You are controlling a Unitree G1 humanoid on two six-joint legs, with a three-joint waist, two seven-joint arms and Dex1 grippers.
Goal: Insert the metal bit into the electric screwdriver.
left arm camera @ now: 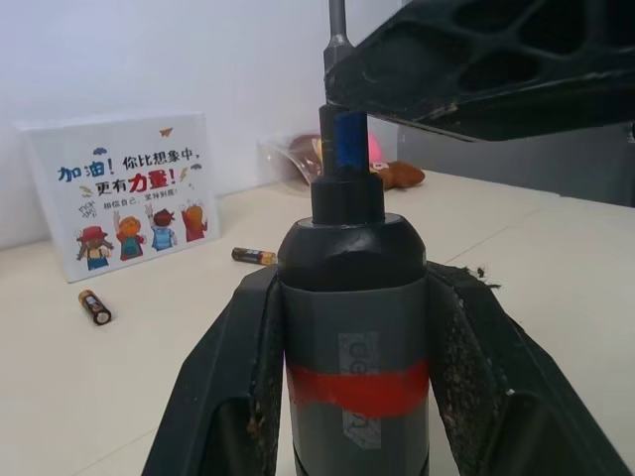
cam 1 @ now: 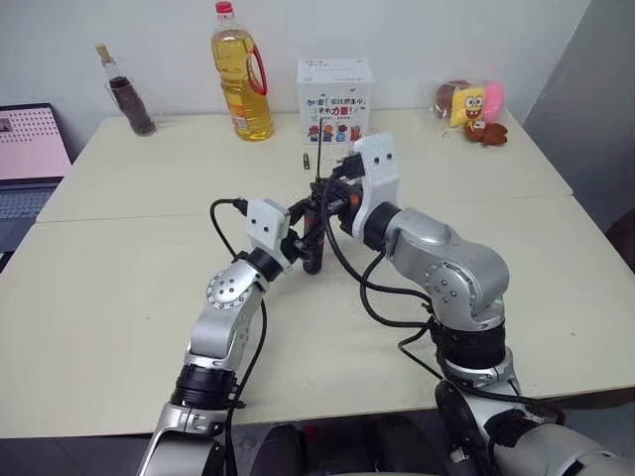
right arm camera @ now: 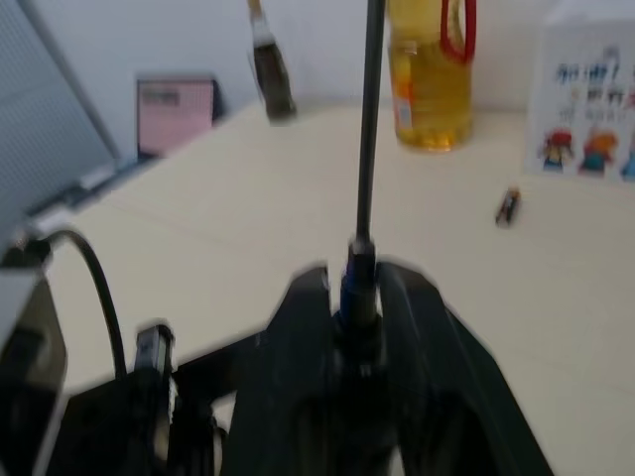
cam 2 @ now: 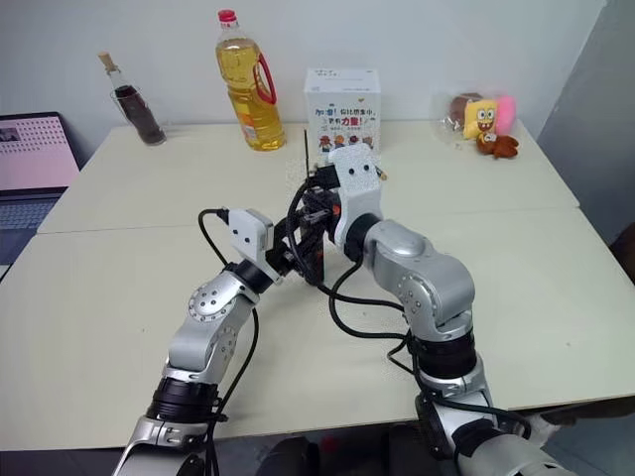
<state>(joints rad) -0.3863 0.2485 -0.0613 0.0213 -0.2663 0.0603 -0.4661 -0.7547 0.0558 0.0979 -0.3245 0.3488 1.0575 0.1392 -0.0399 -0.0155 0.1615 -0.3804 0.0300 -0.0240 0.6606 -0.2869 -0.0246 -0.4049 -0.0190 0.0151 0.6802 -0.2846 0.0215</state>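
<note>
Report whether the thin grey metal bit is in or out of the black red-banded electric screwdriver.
In: the thin grey metal bit stands upright out of the black red-banded electric screwdriver tip; seating depth cannot be told.

oil bottle (cam 1: pixel 241 74), cartoon box (cam 1: pixel 334 100), plush toys (cam 1: pixel 474 109), laptop (cam 1: pixel 28 159)

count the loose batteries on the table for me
2. One battery lies just in front of the illustrated white box; the other battery lies further along toward the plush toys. More could be hidden behind the arms.
</note>
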